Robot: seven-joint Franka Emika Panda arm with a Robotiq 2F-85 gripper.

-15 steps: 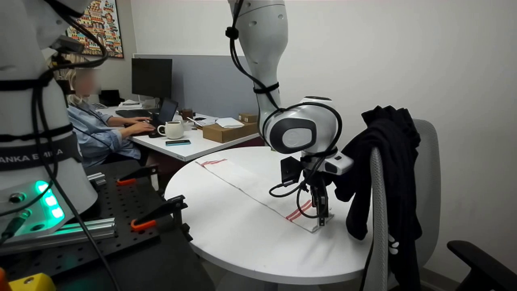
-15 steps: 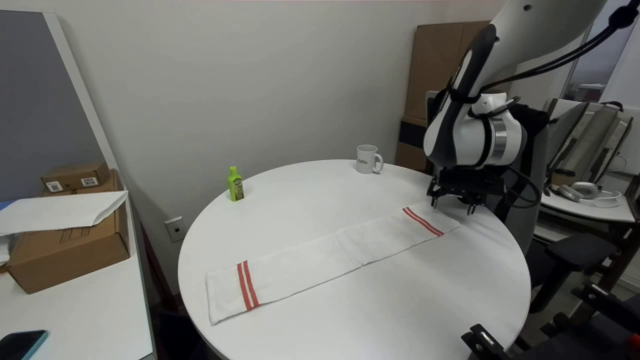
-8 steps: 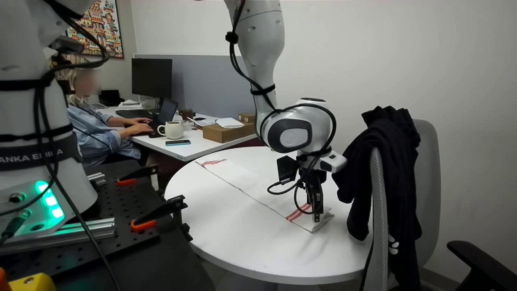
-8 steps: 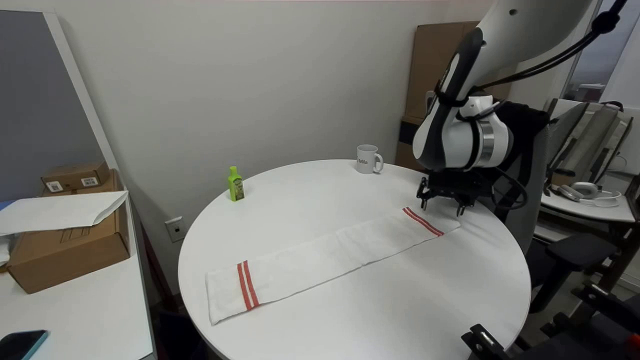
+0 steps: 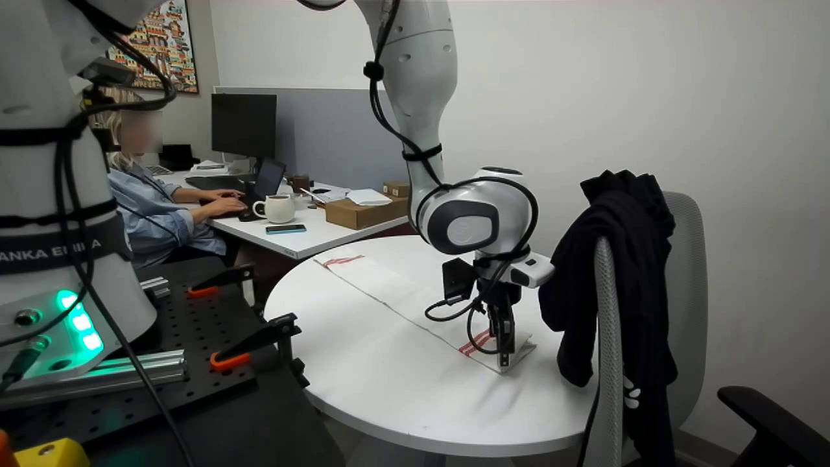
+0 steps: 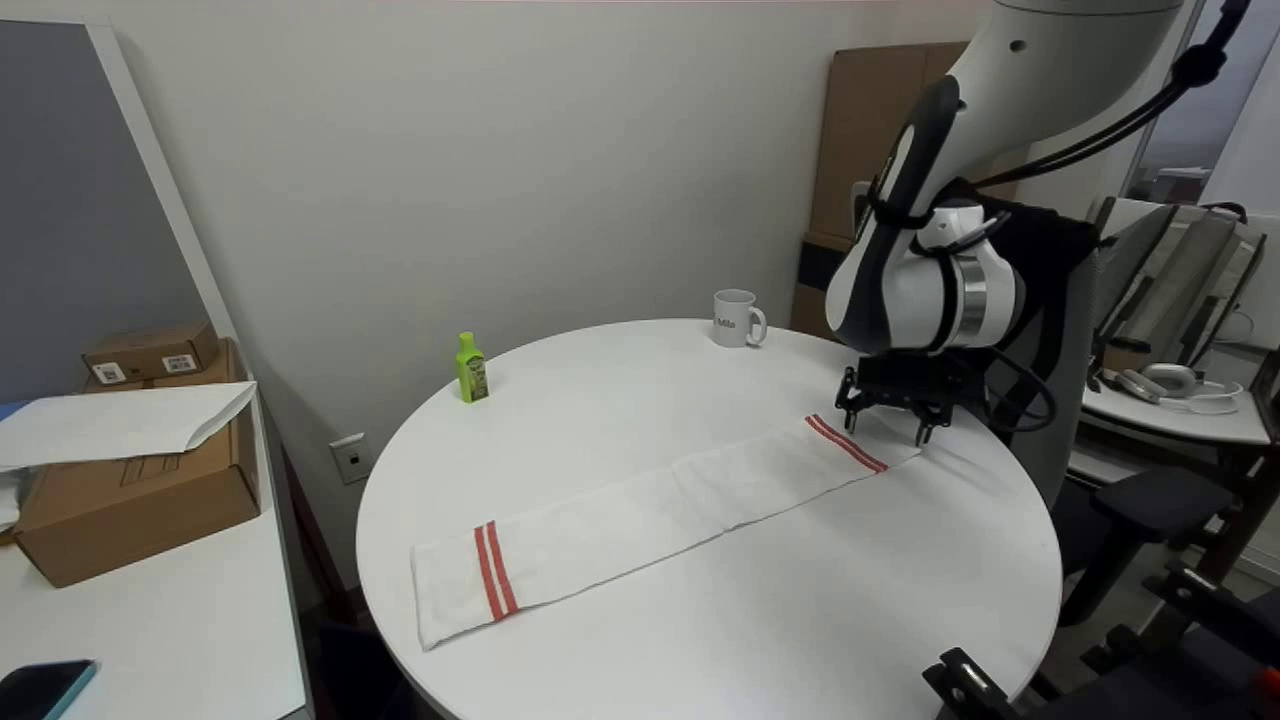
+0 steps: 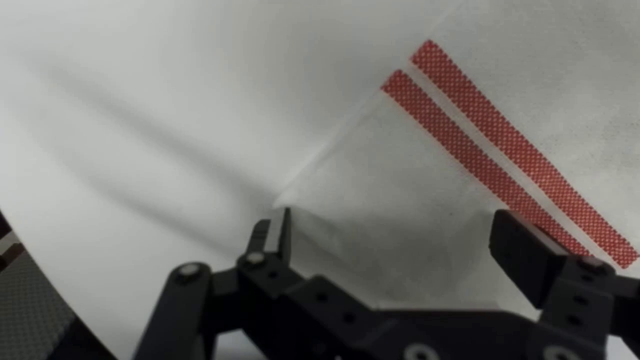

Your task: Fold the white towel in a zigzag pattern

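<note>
The white towel (image 6: 640, 515) lies as a long flat strip on the round table in both exterior views (image 5: 395, 299), with a pair of red stripes near each end. My gripper (image 6: 886, 438) is open and points down over the towel's end, beyond the stripes, close to the chair side; it also shows in an exterior view (image 5: 504, 362). In the wrist view, my open fingers (image 7: 392, 212) straddle the plain end of the towel (image 7: 390, 155). The left finger is at the towel's corner; the right finger is beside the red stripes. Whether the tips touch cloth is unclear.
On the round white table (image 6: 800, 610) stand a white mug (image 6: 732, 320) at the back and a green bottle (image 6: 471, 368) at the far edge. A chair with a black jacket (image 5: 622, 272) stands close by the gripper. A person sits at a desk (image 5: 305, 245) behind.
My open gripper has barely moved and is still over the towel's plain end, beside the near red stripes. The towel lies in the same place.
</note>
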